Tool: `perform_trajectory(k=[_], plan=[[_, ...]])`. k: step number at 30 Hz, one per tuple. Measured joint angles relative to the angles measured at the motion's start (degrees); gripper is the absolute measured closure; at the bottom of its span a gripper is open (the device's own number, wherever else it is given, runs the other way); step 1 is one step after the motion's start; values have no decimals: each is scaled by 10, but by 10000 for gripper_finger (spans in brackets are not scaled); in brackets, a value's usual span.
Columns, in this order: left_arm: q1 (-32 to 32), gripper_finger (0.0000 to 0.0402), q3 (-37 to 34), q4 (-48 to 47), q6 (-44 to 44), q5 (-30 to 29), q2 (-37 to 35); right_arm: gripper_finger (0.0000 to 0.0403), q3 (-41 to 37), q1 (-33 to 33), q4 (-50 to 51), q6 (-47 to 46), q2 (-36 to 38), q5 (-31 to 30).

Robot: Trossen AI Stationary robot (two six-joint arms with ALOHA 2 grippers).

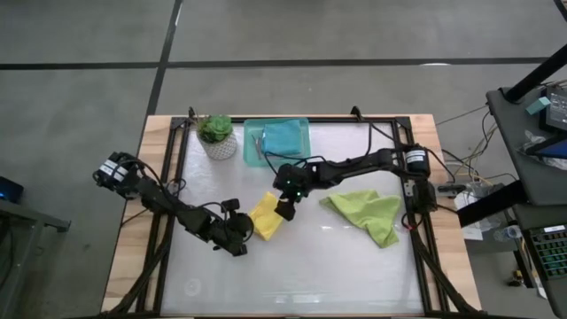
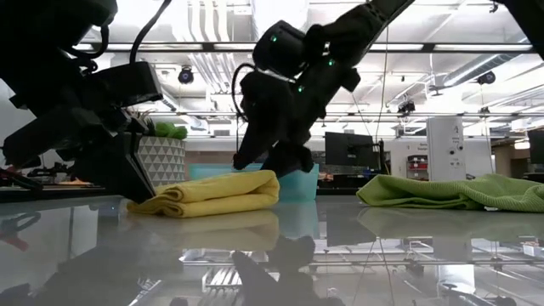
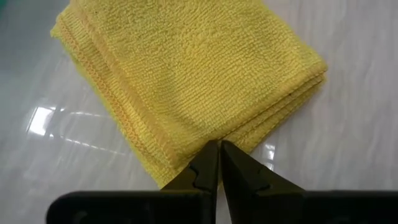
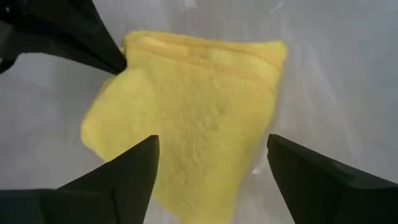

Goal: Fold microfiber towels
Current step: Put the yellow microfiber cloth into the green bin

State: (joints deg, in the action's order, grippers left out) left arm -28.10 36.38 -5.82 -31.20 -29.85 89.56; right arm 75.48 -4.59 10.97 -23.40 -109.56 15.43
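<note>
The yellow towel (image 1: 266, 215) lies folded in several layers near the middle of the desk (image 1: 310, 266). The left pincer (image 1: 241, 232) sits at the towel's near-left edge with its fingers pressed together, their tips (image 3: 219, 163) at the folded edge; whether any cloth is caught between them cannot be told. The right pincer (image 4: 211, 168) hangs just above the towel's far side, spread wide and holding nothing, its fingers (image 4: 124, 174) on either side of the cloth.

To the right, well apart, the lime green towel (image 1: 368, 213) lies crumpled and unfolded. At the back of the desk a teal tray (image 1: 252, 142) holds a teal-blue towel (image 1: 285, 137), and a potted plant (image 1: 216, 136) stands just beside the tray's left side. In the low view the right arm partly hides the tray behind the yellow towel.
</note>
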Motion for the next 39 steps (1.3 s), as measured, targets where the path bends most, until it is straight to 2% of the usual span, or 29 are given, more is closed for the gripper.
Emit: perform_trajectory(k=[4, 9, 13, 16, 24, 28, 34, 39], plan=[[0, 396, 0, 0, 0, 0, 0, 118, 2, -1, -18, 3, -28, 12], [0, 396, 0, 4, 0, 10, 0, 130, 2, -1, -78, -9, -50, 99], [0, 396, 0, 4, 0, 12, 0, 152, 2, -1, -83, -11, -57, 102], [0, 396, 0, 5, 0, 13, 0, 190, 2, -1, -93, -11, -57, 101], [0, 396, 1, -5, 0, 37, -4, 333, 2, -1, -100, 3, -57, 107], [0, 396, 1, -33, 1, 46, -18, 376, 2, -1, -100, 4, -54, 108], [-1, 396, 1, -106, 1, 55, -70, 385, 1, -1, -97, 2, -45, 107], [-1, 396, 1, -176, 5, 50, -143, 384, 7, -6, -86, 2, -16, 106]])
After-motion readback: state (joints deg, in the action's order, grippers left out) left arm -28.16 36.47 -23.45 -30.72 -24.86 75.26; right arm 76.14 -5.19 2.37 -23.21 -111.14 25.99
